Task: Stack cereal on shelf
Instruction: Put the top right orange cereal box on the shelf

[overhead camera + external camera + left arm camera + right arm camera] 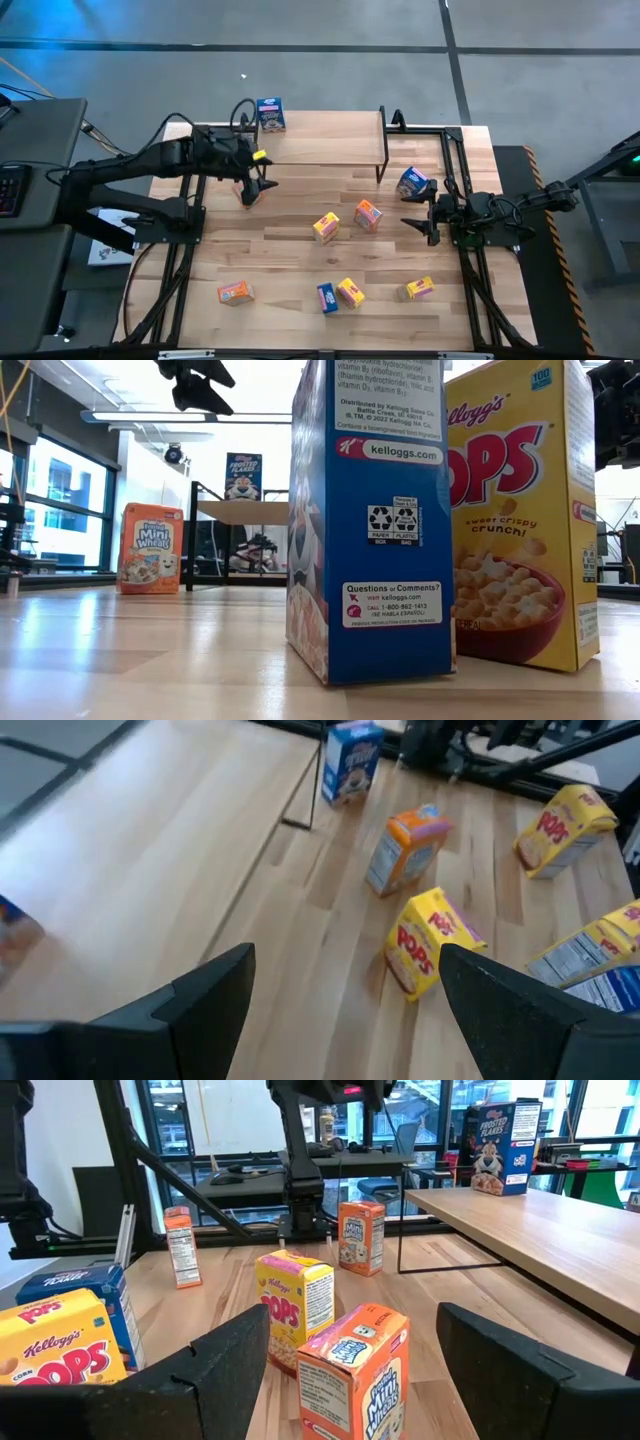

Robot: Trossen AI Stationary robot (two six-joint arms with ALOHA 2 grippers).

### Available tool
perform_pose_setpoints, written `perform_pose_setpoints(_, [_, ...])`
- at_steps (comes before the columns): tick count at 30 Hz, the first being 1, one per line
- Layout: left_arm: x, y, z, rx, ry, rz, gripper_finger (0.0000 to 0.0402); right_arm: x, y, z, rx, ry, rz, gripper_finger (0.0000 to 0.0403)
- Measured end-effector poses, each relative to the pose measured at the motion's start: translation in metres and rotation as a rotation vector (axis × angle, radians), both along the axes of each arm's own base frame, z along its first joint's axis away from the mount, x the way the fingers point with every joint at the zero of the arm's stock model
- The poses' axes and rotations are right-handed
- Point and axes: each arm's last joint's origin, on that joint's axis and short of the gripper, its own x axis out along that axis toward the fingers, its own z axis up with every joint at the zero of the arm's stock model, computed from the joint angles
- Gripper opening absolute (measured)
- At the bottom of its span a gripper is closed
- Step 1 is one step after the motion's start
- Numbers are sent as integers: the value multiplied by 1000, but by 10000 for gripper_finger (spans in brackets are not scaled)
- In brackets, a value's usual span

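The shelf [320,140] stands at the table's far middle, and one blue cereal box [270,115] stands upright on its left end. My left gripper [258,186] hangs open and empty just in front of the shelf's left end, slanting down; its wrist view shows open fingers [345,1010] and boxes on the table. An orange box [244,193] stands partly hidden below it. My right gripper [415,222] waits open and level at the table's right, a blue box [412,182] beside it. Yellow [325,227] and orange [367,214] boxes stand mid-table.
Several more boxes stand near the front edge: orange [235,292], blue [327,297], yellow [350,292] and yellow [420,288]. The shelf's black legs [381,150] and the arms' black frames [465,200] flank the work area. Most of the shelf top [150,840] is bare.
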Motion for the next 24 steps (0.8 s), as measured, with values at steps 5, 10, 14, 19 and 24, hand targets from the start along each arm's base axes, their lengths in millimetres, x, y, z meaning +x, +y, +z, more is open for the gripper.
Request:
perform_pose_setpoints(5, [6, -14, -6, 26, -21, -10, 308, 0, 0, 0, 0, 0, 0, 279])
perform_pose_setpoints(10, [10, -27, -10, 49, -90, -35, 308, 0, 0, 0, 52, -4, 5, 279])
perform_pose_setpoints(14, [12, -36, -11, 54, -96, -16, 308, 0, 1, 0, 49, -2, 20, 279])
perform_pose_setpoints(19, [16, -43, -9, 72, -133, -23, 308, 0, 1, 0, 52, -1, 30, 279])
perform_pose_setpoints(24, [18, -45, -6, 71, -171, -26, 308, 0, 1, 0, 57, -2, 21, 279])
